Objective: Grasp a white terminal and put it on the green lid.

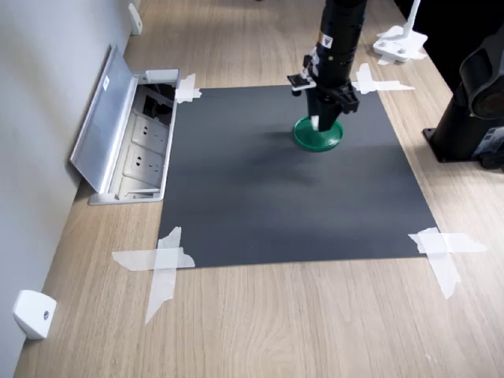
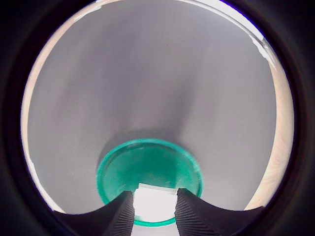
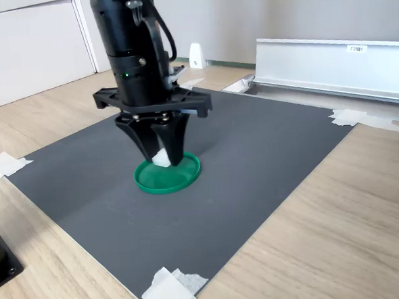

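The green lid (image 1: 329, 142) (image 3: 183, 175) lies on the far part of a dark grey mat (image 1: 276, 205), right under my gripper (image 1: 321, 123) (image 3: 163, 161). The arm points straight down. My two black fingers (image 2: 120, 216) are shut on the white terminal (image 2: 155, 200), a small white block that shows between them in both exterior views (image 1: 316, 121) (image 3: 160, 158). The wrist view has the terminal over the lid's (image 2: 147, 162) inner floor, close to its rim. Whether the block touches the lid I cannot tell.
An open metal socket box (image 1: 130, 142) with a raised flap sits off the mat at the first exterior view's left. Tape strips (image 1: 161, 264) hold the mat's corners. A white wedge piece (image 1: 35, 313) lies near the front left, and a black stand (image 1: 472, 110) is at the right.
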Controlling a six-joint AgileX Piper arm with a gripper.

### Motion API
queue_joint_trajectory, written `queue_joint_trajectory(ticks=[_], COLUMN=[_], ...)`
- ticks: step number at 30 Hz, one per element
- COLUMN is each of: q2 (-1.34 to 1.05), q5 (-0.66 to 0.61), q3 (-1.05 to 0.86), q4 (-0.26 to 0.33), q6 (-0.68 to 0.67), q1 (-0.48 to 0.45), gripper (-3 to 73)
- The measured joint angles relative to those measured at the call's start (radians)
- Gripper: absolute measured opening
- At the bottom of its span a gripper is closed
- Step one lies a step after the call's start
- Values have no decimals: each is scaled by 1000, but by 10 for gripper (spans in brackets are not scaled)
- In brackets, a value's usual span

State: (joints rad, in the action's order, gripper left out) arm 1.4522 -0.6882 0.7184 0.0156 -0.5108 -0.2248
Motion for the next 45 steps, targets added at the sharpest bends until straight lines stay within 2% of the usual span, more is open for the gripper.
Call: queue_joint_trajectory(ticks=[6, 20, 23, 29, 35, 38, 40, 42, 45], q2=[0, 0, 0, 0, -43, -117, -174, -226, -321], q5=[-10, -15, -23, -21, 15, 17, 16, 11, 3], q3=[0, 0, 0, 0, 0, 0, -1, -2, -6], q4=[21, 15, 14, 12, 2, 10, 29, 52, 86], q6=[8, 11, 11, 24, 32, 43, 59, 77, 106], q1=[0, -8, -8, -8, -8, -8, -8, -8, -8], gripper=[324, 329, 375, 517, 561, 542, 496, 427, 284])
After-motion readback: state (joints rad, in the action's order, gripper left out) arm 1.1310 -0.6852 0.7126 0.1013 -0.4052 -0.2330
